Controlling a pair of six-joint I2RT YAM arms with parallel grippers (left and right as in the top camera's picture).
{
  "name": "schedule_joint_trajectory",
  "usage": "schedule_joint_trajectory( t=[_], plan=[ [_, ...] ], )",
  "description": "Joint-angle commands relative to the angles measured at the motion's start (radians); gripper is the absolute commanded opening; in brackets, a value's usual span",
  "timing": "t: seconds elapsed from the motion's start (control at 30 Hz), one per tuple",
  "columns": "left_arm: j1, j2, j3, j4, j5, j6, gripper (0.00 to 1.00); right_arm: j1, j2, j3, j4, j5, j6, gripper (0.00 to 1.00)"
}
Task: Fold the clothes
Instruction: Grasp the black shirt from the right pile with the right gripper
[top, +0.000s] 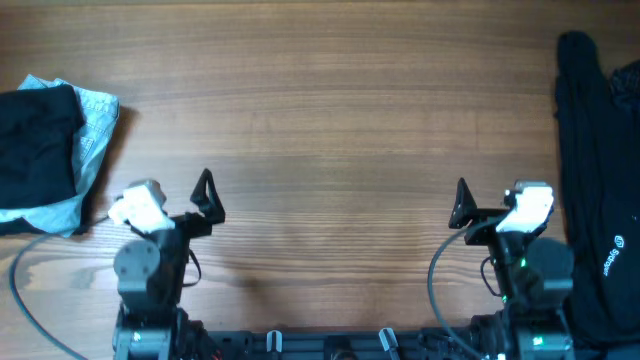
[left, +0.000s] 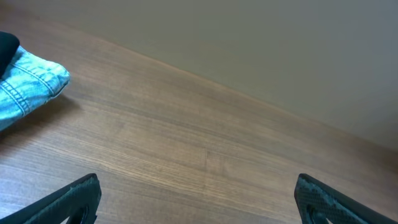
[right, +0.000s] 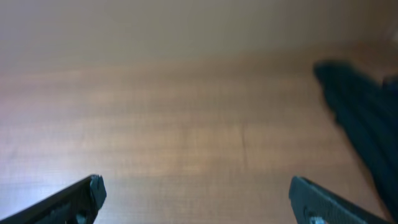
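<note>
A black garment (top: 35, 140) lies folded on a light blue denim garment (top: 92, 135) at the table's left edge; the denim also shows in the left wrist view (left: 28, 90). More black clothes (top: 600, 180), one with small white logo lettering, lie in a pile at the right edge and show blurred in the right wrist view (right: 364, 124). My left gripper (top: 207, 192) is open and empty near the front, right of the left stack. My right gripper (top: 461, 203) is open and empty, left of the right pile. Both sets of fingers hang over bare wood (left: 198, 202) (right: 194, 199).
The wooden table (top: 330, 130) spans the view between the two piles. The arm bases and cables (top: 330, 340) sit along the front edge. A plain wall rises behind the table's far edge in the left wrist view (left: 261, 50).
</note>
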Motion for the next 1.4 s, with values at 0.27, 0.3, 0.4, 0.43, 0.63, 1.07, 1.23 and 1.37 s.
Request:
schedule_joint_trajectory(
  t=[0.27,0.3,0.4,0.43,0.63,1.07,1.23,1.37],
  plan=[
    [0.005,0.387,0.298,-0.206,0.08,0.016,1.0,-0.03,0.613,0.44,-0.339,0.194,0.262,1.0],
    [0.005,0.386,0.298,-0.205,0.08,0.016,1.0,-0.074,0.65,0.438,-0.426,0.347,0.428,1.0],
    [0.005,0.386,0.298,-0.205,0.08,0.016,1.0,-0.301,0.809,0.409,-0.523,0.389,0.568,1.0],
    [0.005,0.387,0.298,-0.205,0.08,0.016,1.0,-0.374,0.873,0.409,-0.524,0.39,0.567,1.0],
    [0.005,0.387,0.298,-0.205,0.08,0.016,1.0,-0.629,1.128,0.409,-0.454,0.389,0.565,1.0],
    [0.005,0.387,0.298,-0.205,0.08,0.016,1.0,-0.734,1.266,0.416,-0.361,0.086,0.359,0.04],
    [0.005,0.387,0.298,-0.201,0.08,0.016,1.0,-0.64,1.033,0.492,-0.362,-0.452,-0.003,0.04],
    [0.005,0.387,0.298,-0.201,0.08,0.016,1.0,-0.469,0.801,0.54,-0.369,-0.509,-0.042,0.04]
  ],
)
